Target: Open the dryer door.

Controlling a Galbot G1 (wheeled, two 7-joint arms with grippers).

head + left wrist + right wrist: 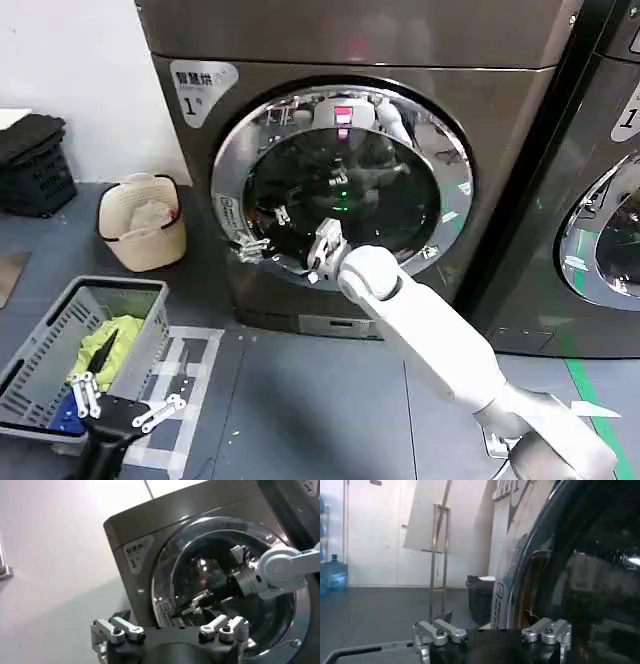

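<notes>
The dryer door [400,190] is a big round door with a wide chrome rim and dark glass on the bronze-grey machine. It looks shut or nearly shut against the front. My right gripper [322,255] is at the door's lower left rim, open, its fingers beside the chrome edge with nothing held. From the left wrist view the right gripper [196,605] shows against the door [210,550]. In the right wrist view the rim and glass [590,540] run close past the right gripper [492,635]. My left gripper [125,405] hangs open and empty, well above the grey basket.
A grey basket [40,345] with yellow-green cloth stands on the floor at the left. A beige hamper [143,240] sits beside the machine, a black crate [35,165] farther left. A second, darker machine [610,120] stands at the right.
</notes>
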